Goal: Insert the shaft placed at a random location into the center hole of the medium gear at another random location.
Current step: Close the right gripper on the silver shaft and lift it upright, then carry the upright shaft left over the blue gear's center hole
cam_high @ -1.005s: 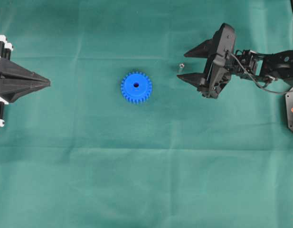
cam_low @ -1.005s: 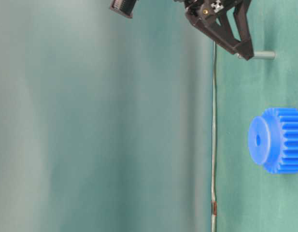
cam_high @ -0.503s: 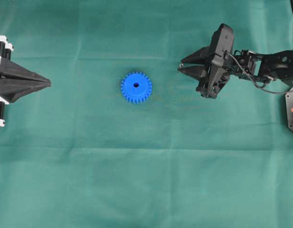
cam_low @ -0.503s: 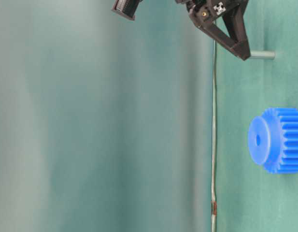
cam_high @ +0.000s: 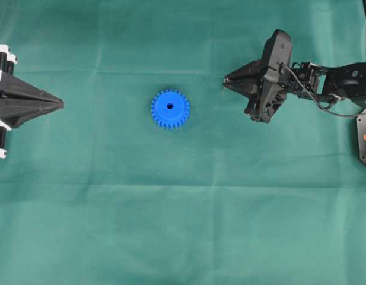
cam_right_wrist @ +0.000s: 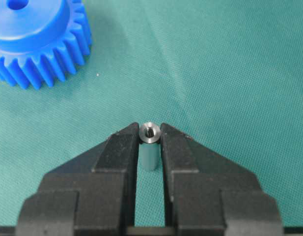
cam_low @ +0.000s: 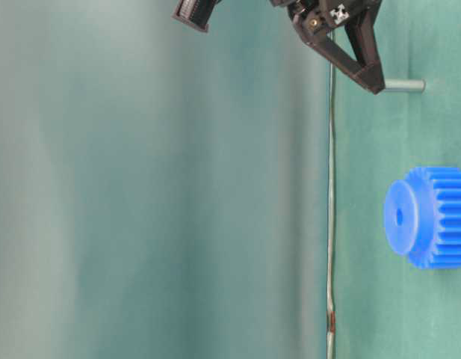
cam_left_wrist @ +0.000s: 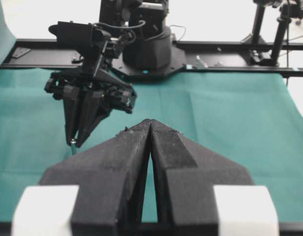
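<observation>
The right gripper (cam_right_wrist: 150,140) is clenched on the shaft (cam_right_wrist: 149,150): both black fingers (cam_right_wrist: 117,155) press against the sides of the pin near its upper end. The shaft stands upright on the green worktop (cam_high: 183,225), its top face with a small dark recess visible between the fingertips. In the table-level view the shaft (cam_low: 404,85) spans from the fingertips to the cloth, its foot in contact with the surface.

The medium gear (cam_high: 170,109) lies flat on the worktop, well apart from the right gripper (cam_high: 225,81) and to its left in the overhead view. Its center hole (cam_high: 169,106) faces upward and is unoccupied.

The left gripper (cam_high: 60,104) sits at the left edge of the overhead view, fingers (cam_left_wrist: 125,162) pressed together on nothing, well apart from the gear.
</observation>
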{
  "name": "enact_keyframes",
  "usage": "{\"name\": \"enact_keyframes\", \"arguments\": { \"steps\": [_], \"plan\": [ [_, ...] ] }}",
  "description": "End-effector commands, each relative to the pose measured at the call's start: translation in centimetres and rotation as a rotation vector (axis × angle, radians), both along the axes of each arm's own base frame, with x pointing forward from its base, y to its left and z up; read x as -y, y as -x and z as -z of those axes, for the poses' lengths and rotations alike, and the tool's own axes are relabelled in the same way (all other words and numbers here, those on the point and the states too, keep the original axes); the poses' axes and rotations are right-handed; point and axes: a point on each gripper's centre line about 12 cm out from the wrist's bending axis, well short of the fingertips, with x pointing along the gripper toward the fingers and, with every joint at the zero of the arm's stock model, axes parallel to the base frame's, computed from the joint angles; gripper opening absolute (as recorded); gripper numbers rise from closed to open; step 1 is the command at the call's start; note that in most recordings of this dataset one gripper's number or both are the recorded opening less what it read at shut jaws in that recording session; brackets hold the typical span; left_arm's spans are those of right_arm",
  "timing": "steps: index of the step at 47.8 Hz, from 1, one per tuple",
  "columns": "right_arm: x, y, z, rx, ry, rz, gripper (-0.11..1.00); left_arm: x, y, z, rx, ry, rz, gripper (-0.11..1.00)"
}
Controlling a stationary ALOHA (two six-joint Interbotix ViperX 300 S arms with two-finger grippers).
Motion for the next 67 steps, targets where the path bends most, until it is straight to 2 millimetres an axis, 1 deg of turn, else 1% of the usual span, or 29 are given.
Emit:
{"name": "enact_keyframes", "arguments": {
  "steps": [1,5,16,21,36,45,55,67],
  "plan": [
    [0.3,-0.8,-2.0,0.051,0.016,0.000,0.13,-0.1,-0.2,-0.9,0.023,0.000,-0.003,0.00],
    [0.3,-0.9,-3.3,0.052,0.014,-0.001,0.13,-0.1,-0.2,-0.9,0.023,0.000,-0.003,0.00],
    [0.1,-0.9,-7.8,0.065,0.012,-0.009,0.13,-0.1,-0.2,-0.9,0.023,0.000,-0.003,0.00],
    [0.1,-0.8,-9.0,0.072,0.016,-0.012,0.13,-0.1,-0.2,-0.9,0.023,0.000,-0.003,0.00],
    [-0.1,-0.7,-9.0,0.069,0.014,-0.015,0.13,-0.1,-0.2,-0.9,0.023,0.000,-0.003,0.00],
    [-0.8,-1.7,-9.1,0.083,0.012,-0.041,0.13,-0.1,-0.2,-0.9,0.023,0.000,-0.003,0.00],
    [-1.9,-4.2,-9.4,0.105,0.012,-0.086,0.13,-0.1,-0.2,-0.9,0.023,0.002,-0.003,0.00],
    [-3.4,-8.0,-9.9,0.123,0.013,-0.143,0.13,-0.1,-0.3,-0.9,0.021,0.000,-0.003,0.00]
  ]
}}
